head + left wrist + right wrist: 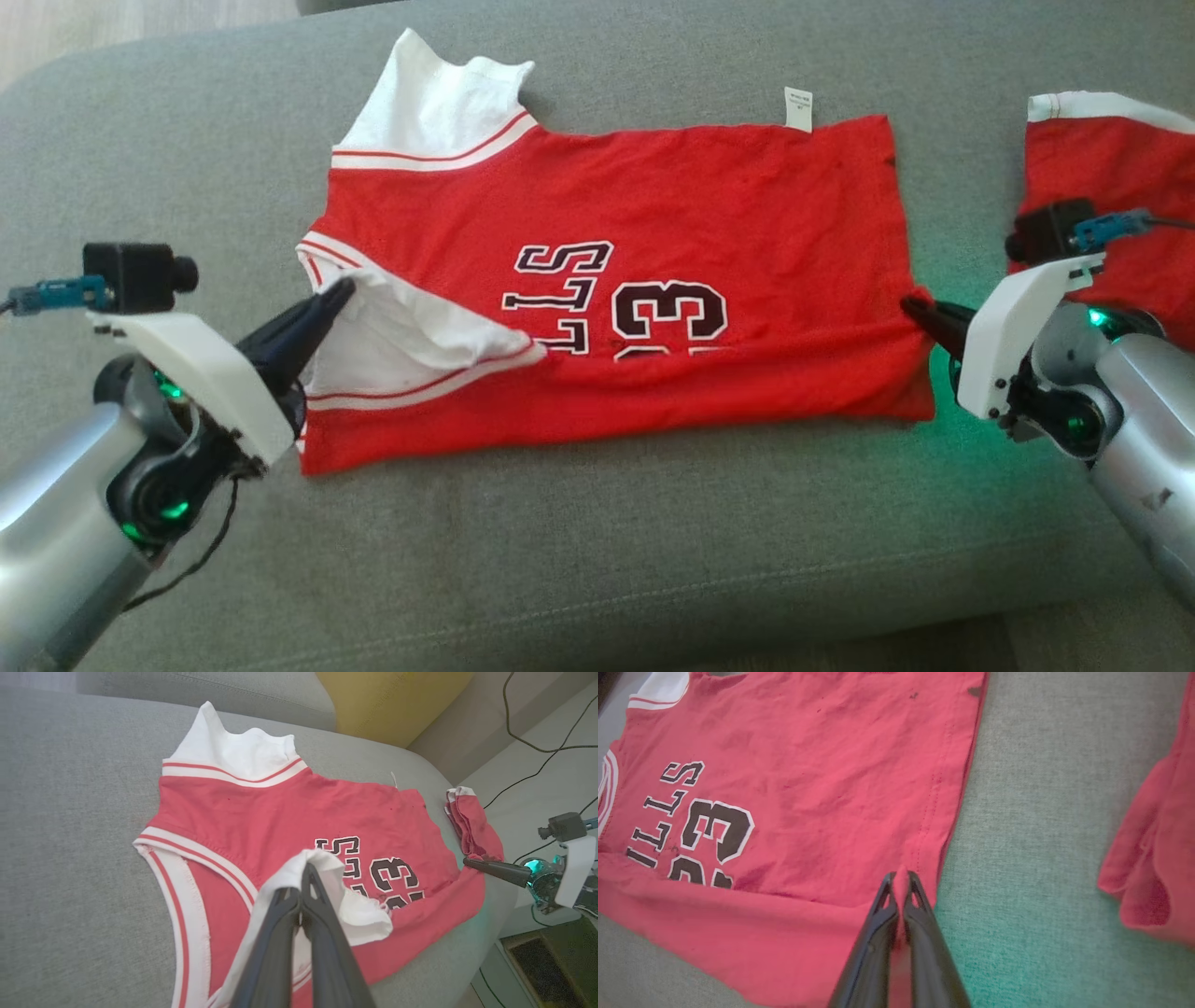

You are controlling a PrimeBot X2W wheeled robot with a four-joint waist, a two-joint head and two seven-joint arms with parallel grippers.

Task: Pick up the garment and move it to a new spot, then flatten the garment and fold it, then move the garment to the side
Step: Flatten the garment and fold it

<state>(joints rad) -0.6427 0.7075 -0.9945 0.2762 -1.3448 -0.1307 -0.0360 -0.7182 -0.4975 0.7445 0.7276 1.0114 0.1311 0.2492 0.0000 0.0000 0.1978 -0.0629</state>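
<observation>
While it is lying flat, red-and-white fabric jersey point(653, 205): stretching lengthwise between both arms
Left end effector point(341, 289): pinching white flap point(411, 341)
Right end effector point(915, 308): gripping hem point(910, 373)

Jersey point(653, 233) on sofa point(597, 560); second garment point(1111, 168) right of it.

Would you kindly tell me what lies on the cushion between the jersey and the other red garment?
Nothing: bare grey cushion, shown in the right wrist view.

Left claw point(303, 877) pinches white flap of jersey point(280, 812).
</observation>
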